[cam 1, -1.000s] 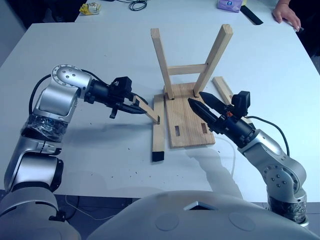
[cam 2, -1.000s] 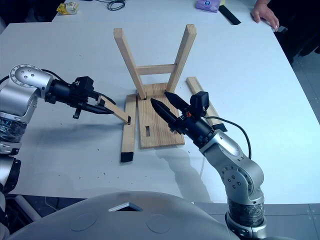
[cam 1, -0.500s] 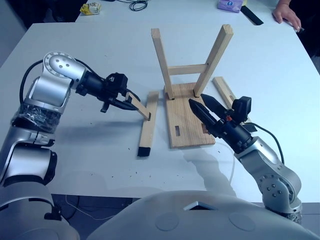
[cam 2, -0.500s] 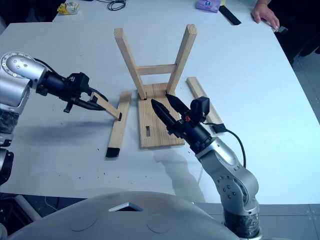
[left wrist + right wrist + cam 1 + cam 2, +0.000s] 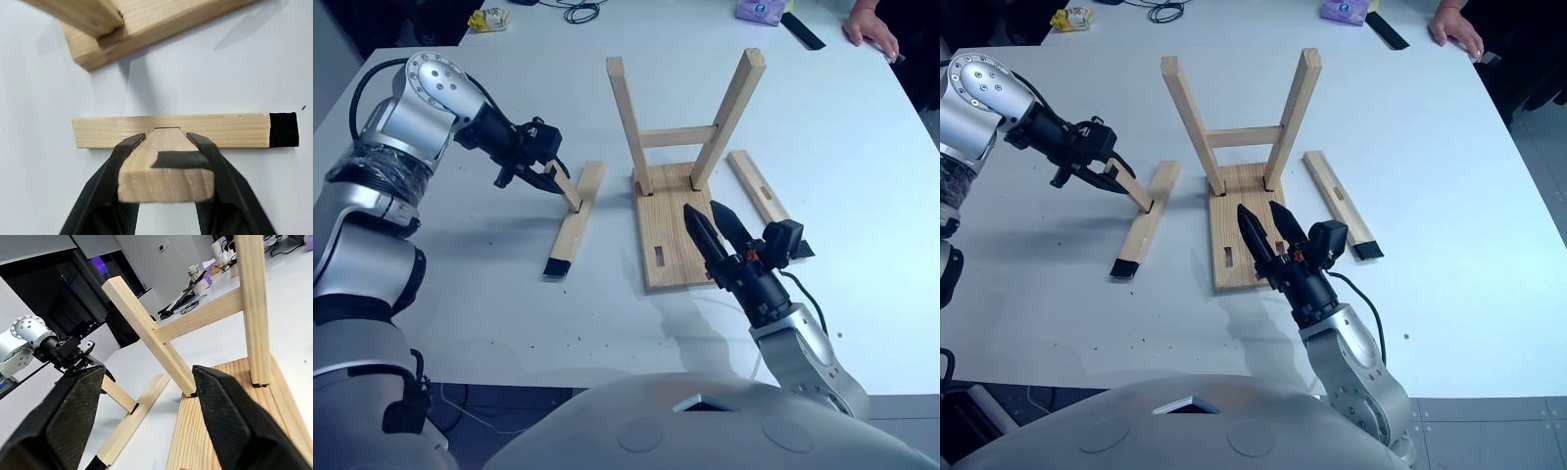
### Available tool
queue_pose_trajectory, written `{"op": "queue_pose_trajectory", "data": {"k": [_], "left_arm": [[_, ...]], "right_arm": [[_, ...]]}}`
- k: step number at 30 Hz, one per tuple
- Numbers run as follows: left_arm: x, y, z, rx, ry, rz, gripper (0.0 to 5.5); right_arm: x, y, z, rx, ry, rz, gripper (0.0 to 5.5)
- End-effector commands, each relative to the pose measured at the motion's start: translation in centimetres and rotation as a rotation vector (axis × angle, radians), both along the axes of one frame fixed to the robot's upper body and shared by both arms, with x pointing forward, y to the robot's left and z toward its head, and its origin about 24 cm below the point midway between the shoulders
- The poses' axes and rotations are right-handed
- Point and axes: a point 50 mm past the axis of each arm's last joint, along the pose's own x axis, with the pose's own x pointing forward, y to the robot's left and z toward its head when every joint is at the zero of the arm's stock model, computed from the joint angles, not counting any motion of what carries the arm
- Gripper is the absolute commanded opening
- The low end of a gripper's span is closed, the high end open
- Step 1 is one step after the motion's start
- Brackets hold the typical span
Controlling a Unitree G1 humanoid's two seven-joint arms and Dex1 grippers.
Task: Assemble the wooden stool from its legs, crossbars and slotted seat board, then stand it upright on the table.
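The slotted seat board (image 5: 668,230) lies flat mid-table, with two legs (image 5: 628,117) standing in its far end and a crossbar (image 5: 676,136) joining them. My left gripper (image 5: 555,184) is shut on a second crossbar (image 5: 166,172), whose far end sits in a loose leg (image 5: 572,219) lying left of the board. A fourth leg (image 5: 757,188) lies to the right of the board. My right gripper (image 5: 716,224) hovers open over the board's near end, holding nothing; its fingers (image 5: 73,421) frame the standing legs in the right wrist view.
At the table's far edge sit a yellow object (image 5: 490,16), a purple pack (image 5: 761,10), a black bar (image 5: 804,29) and cables. A person's hand (image 5: 872,27) rests at the far right corner. The white table (image 5: 489,313) has free room at left and front.
My left gripper has swung left and away with the crossbar, dragging the loose leg off from the seat board's edge. My right gripper has drawn back toward the board's near end.
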Motion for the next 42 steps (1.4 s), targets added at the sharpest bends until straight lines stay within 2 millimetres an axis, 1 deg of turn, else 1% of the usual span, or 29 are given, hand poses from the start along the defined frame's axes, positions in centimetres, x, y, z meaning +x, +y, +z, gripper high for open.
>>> {"op": "queue_pose_trajectory", "data": {"k": [1,3,6,13,18,21,23,25,28,30,31,33,37,40,42], "left_arm": [[-1.9,2.7,-4.7,0.162,0.195,0.042,1.31],[-2.2,3.4,-5.0,0.180,0.217,0.052,1.31],[-2.5,3.9,-5.6,0.191,0.246,0.064,1.31],[-4.4,5.5,-7.5,0.211,0.336,0.089,1.31],[-5.8,5.9,-8.8,0.189,0.396,0.101,1.31],[-6.4,5.8,-9.2,0.167,0.415,0.105,1.31],[-5.9,5.6,-9.2,0.141,0.394,0.123,1.31],[-4.9,4.9,-8.8,0.089,0.340,0.153,1.31],[-3.5,3.6,-7.6,0.006,0.265,0.165,1.31],[-3.1,3.0,-6.9,-0.017,0.241,0.158,1.31],[-3.0,3.0,-6.7,-0.017,0.226,0.155,1.60],[-2.8,2.9,-6.4,-0.021,0.207,0.163,1.95],[-2.4,3.3,-5.9,-0.029,0.137,0.208,2.49],[-1.6,3.6,-5.3,-0.076,0.025,0.276,2.94],[-1.6,3.8,-4.8,-0.118,-0.012,0.301,2.97]], "right_arm": [[-0.2,-0.2,0.2,0.000,0.000,-0.008,3.30],[-0.4,-0.3,0.1,-0.004,0.006,0.005,3.30],[-0.7,-0.4,0.2,-0.008,0.018,0.014,3.30],[-1.2,-0.8,0.4,-0.015,0.043,0.041,3.30],[-1.2,-1.2,0.5,-0.026,0.054,0.069,3.30],[-1.0,-1.3,0.5,-0.030,0.054,0.076,3.30],[-0.8,-1.4,0.5,-0.031,0.052,0.074,3.30],[-0.7,-1.4,0.5,-0.031,0.050,0.070,3.30],[-0.5,-1.4,0.3,-0.029,0.046,0.060,3.30],[-0.3,-1.3,0.3,-0.028,0.041,0.055,3.30],[-0.2,-1.3,0.3,-0.028,0.038,0.056,3.30],[-0.1,-1.3,0.3,-0.029,0.034,0.057,3.30],[0.1,-1.5,0.1,-0.031,0.033,0.053,3.30],[0.3,-1.9,-0.1,-0.034,0.035,0.052,3.30],[0.6,-2.1,-0.2,-0.038,0.032,0.065,3.30]]}}
